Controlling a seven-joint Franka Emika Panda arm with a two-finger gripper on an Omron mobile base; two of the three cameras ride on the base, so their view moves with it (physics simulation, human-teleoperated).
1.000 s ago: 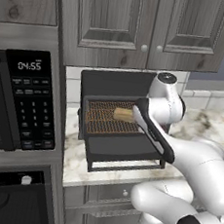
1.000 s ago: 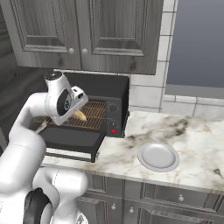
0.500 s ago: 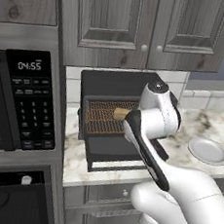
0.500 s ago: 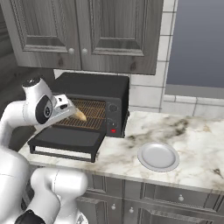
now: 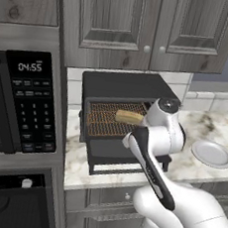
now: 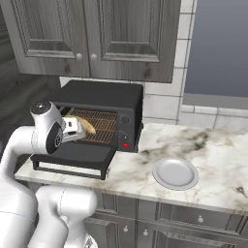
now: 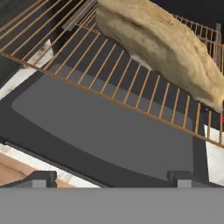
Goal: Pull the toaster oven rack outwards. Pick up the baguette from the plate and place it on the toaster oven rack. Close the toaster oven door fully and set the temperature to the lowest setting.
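The baguette (image 5: 129, 117) lies on the pulled-out rack (image 5: 105, 121) of the oven (image 5: 120, 86), toward the rack's right end, as it did a second ago. The door (image 5: 119, 154) hangs down open in front, its bar handle along the near edge; in the hand view the rack's (image 7: 105, 83) front wire runs over the grey door (image 7: 100, 131) panel, with the baguette (image 7: 162, 48) lying just beyond it. The tool (image 7: 111, 178) is empty, its two dark tips spread wide at the bottom of that view and touching nothing. Compared with a second ago, the arm has swung back from the oven mouth and toward the left: the hand, which then sat beside the bread at the rack's right, now hangs in front of the open door, and the arm's white link crosses the door in the left base view. The plate (image 6: 175, 172) sits bare on the marble worktop (image 6: 213, 160) to the right of the oven, unmoved.
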